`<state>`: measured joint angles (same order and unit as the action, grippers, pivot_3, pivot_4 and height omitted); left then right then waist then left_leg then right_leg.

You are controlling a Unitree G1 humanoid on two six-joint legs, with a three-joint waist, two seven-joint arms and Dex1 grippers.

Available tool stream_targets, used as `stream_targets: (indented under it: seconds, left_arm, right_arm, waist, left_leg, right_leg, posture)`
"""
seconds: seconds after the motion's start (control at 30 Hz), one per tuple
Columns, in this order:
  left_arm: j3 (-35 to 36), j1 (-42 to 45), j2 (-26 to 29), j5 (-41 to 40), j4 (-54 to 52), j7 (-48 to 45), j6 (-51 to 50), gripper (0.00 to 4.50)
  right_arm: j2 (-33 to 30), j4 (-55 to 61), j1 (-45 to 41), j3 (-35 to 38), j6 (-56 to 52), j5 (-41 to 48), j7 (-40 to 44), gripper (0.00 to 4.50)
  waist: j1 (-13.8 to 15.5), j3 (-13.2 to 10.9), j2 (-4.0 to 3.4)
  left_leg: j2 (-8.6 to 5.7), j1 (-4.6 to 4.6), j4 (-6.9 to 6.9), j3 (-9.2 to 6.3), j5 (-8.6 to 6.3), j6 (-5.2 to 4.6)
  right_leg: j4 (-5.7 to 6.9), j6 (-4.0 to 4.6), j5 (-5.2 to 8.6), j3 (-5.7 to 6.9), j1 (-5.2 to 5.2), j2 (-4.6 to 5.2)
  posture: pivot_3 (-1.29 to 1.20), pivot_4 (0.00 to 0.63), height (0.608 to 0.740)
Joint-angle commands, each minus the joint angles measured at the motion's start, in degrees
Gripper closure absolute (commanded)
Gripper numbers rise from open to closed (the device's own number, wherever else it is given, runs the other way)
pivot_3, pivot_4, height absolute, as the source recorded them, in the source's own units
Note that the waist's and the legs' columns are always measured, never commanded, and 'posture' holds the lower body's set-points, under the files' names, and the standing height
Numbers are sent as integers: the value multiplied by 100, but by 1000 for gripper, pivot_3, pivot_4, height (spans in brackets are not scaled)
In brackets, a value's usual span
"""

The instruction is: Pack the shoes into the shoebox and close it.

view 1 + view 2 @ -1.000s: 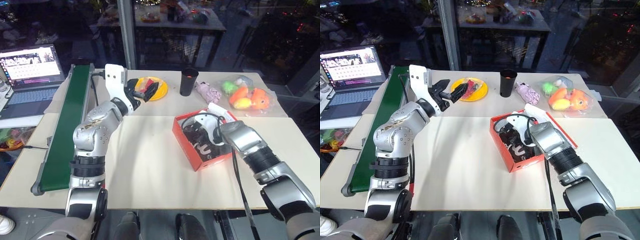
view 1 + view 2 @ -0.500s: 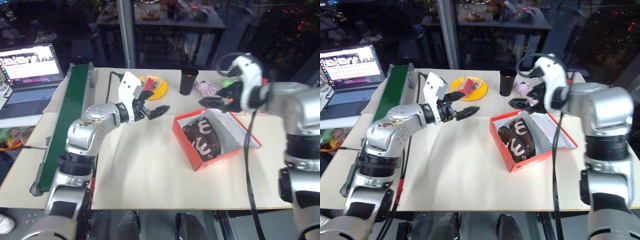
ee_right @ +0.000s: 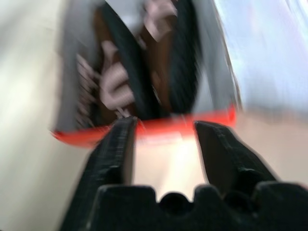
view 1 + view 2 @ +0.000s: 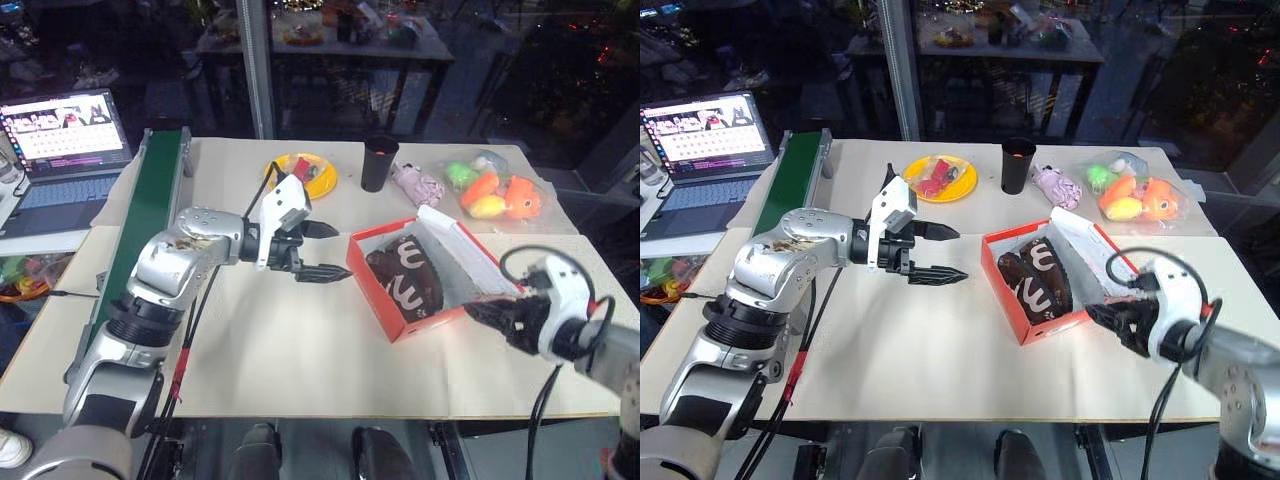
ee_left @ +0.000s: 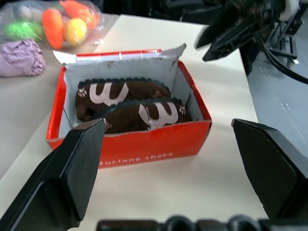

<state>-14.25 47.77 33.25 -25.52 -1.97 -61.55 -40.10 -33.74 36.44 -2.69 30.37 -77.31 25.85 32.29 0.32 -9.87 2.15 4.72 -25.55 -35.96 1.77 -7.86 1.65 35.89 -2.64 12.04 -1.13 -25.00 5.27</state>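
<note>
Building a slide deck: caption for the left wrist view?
Open left gripper faces the open shoebox holding both shoes.

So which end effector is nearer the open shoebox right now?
The right end effector, empty, just off the shoebox's near corner; the left end effector hangs farther away.

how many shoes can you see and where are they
2. Both shoes lie side by side inside the open shoebox: one nearer the lid side, the other beside it. None elsewhere on the table.

Robotics lab: laptop (image 4: 62, 140), conveyor belt (image 4: 140, 250), test table (image 4: 300, 350).
</note>
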Motion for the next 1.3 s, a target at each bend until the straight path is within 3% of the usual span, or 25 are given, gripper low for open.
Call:
stream_targets:
  seconds: [0.03,0.1,0.37,0.7,1.07,1.3]
  left_arm:
    - [15,207,70,181,-49,-58,89,0]
    - [28,198,102,226,-81,-57,61,0]
    - [190,62,309,231,-378,12,-228,0]
    - [283,91,473,218,-573,79,-570,0]
    - [261,109,624,211,-768,81,-839,0]
    - [232,91,600,221,-814,83,-879,0]
  right_arm:
    - [295,-336,603,18,1321,-413,-265,3850]
    - [196,-746,989,-399,2090,-878,-403,4488]
    - [734,-2095,647,-992,4216,-1741,-1319,4488]
    - [953,-4506,-211,-1680,7025,-2465,-1772,4488]
    - [806,-5611,-872,-1811,8489,-2855,-2259,4488]
    - [518,-5401,-813,-1856,8932,-3244,-2484,4488]
  waist:
    - [-5,0,0]
    - [-3,0,0]
    - [-123,1,-2]
    - [-120,0,-3]
    - [-128,0,-3]
    - [-128,0,-3]
  left_leg:
    - [1,1,-1,0,0,0]
    - [0,1,-1,0,0,0]
    - [0,7,-1,0,0,-1]
    - [-3,6,2,0,0,-1]
    - [-3,11,4,0,0,-1]
    - [-3,11,5,0,0,-1]
  right_leg:
    - [1,0,0,0,0,0]
    - [0,0,1,0,2,0]
    - [4,0,0,-3,2,-1]
    - [3,-2,1,-6,3,0]
    - [5,-7,-2,-7,6,-1]
    - [6,-12,-5,-7,6,-2]
  posture:
    - [0,150,736]
    - [0,150,736]
    - [0,150,736]
    - [0,150,736]
    - [0,150,736]
    - [0,150,736]
